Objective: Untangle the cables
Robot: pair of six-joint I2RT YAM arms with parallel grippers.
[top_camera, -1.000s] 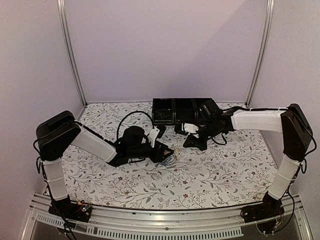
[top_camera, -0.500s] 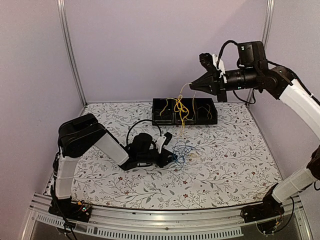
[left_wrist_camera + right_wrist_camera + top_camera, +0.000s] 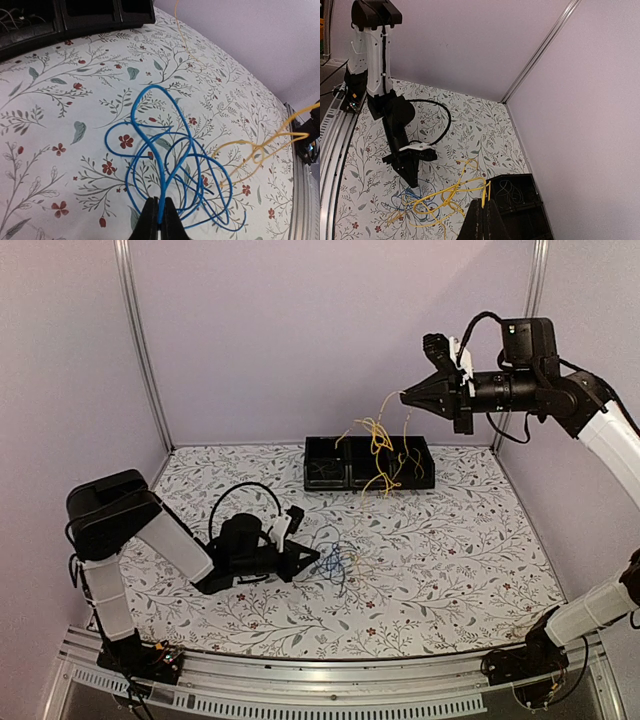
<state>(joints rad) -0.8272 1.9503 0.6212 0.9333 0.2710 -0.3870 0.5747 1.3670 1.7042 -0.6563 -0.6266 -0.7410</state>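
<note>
A blue cable (image 3: 338, 560) lies coiled on the floral table. My left gripper (image 3: 310, 558) is low at its left side, shut on one strand of the blue cable (image 3: 162, 189), which runs out from between the left gripper's (image 3: 160, 220) tips. My right gripper (image 3: 405, 397) is high at the back right, shut on a yellow cable (image 3: 378, 440) that hangs in loops over the tray. In the right wrist view the yellow cable (image 3: 484, 190) rises into the right gripper (image 3: 482, 202). A yellow strand (image 3: 237, 142) hangs beside the blue coil; I cannot tell whether they touch.
A black tray (image 3: 330, 484) with compartments stands at the back middle, with a thin whitish cable (image 3: 507, 187) in one compartment. The left arm's thick black cable (image 3: 240, 495) loops above its wrist. Lilac walls enclose the table on three sides.
The left gripper has shut on the blue cable and drawn back to the left. The right arm has risen from the table to high at the back right, lifting the yellow cable.
</note>
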